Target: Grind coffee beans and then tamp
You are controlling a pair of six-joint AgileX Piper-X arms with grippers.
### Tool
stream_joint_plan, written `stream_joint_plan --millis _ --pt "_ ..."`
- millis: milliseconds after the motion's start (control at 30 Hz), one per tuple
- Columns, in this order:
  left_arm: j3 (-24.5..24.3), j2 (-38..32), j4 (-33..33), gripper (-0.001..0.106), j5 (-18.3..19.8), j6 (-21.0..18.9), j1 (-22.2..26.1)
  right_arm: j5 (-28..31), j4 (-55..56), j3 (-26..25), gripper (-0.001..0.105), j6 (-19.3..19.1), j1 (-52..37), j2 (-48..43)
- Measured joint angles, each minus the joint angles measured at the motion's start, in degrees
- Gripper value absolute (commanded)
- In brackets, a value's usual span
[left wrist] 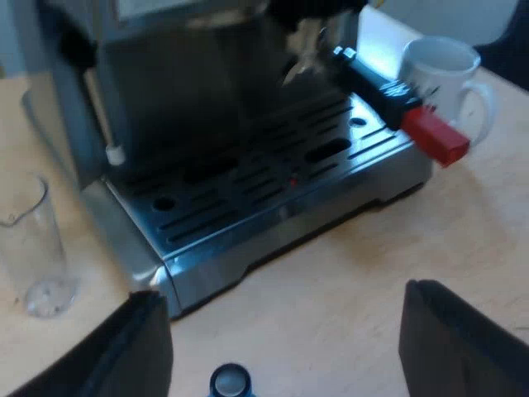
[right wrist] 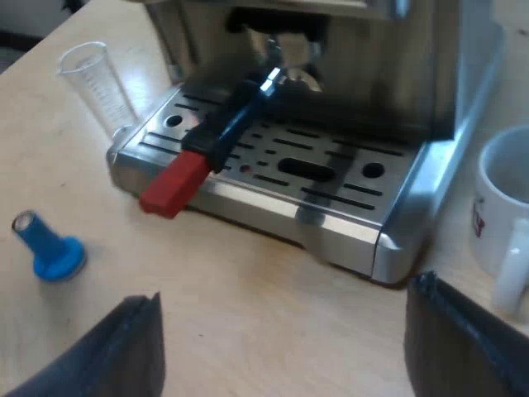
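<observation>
Wrist views toward the machine's front, read from near to far. Nearest, the left gripper (left wrist: 283, 294) is hovering over the table (left wrist: 347, 265) with its fingers spread wide and nothing between them. The blue tamper (left wrist: 229, 382) is standing on the table just beside it. The right gripper (right wrist: 285, 291) is hanging over the table (right wrist: 248, 273) in the same way, fingers wide apart and empty, and here the tamper (right wrist: 50, 248) is resting on its broad end, well apart from the fingers. This posture probably suits an approach in which neither hand is committed yet. The tamper is likely parked in the open so that it can be taken once the grounds are in. Farther off, the glass (left wrist: 33, 248) (right wrist: 99, 87) is standing upright and empty near a corner of the tray (left wrist: 248, 203) (right wrist: 347, 194). The holder (right wrist: 277, 76), the task's thing, is sitting locked into the machine (left wrist: 182, 74) (right wrist: 380, 50). Its dark handle (left wrist: 376, 83) (right wrist: 235, 120) is jutting out over the tray, and the red end (left wrist: 436, 136) (right wrist: 173, 186) is reaching past the tray's edge. That overhang appears to leave free room for fingers to close around it. Farthest, the mug (left wrist: 446, 78) (right wrist: 504, 207) is waiting beside the machine, near the red end in the left wrist view. Grinding seems not yet begun, and the next move likely calls for gripping the handle.
</observation>
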Motion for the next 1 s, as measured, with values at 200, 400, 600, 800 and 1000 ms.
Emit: stream_joint_plan --millis 200,400,600,800,1000 --pt "0.00 4.10 -5.67 0.060 1.10 3.26 -7.70 -0.09 -0.08 -1.87 0.063 -2.57 10.38 4.20" --pt "1.59 8.69 -11.93 0.060 2.21 3.80 -11.23 1.33 -0.57 -1.87 0.063 -2.69 18.78 7.60" --pt "5.70 11.31 -19.63 0.060 7.36 3.88 -11.32 6.92 -3.64 -1.87 0.063 -2.69 28.55 11.69" --pt "8.56 11.36 -20.84 0.060 7.51 3.88 -11.32 13.75 -7.17 -0.77 0.063 -1.52 37.41 15.50" --pt "10.21 11.36 -20.95 0.060 7.59 3.88 -11.32 20.98 -13.56 3.38 0.063 3.75 44.71 17.67"
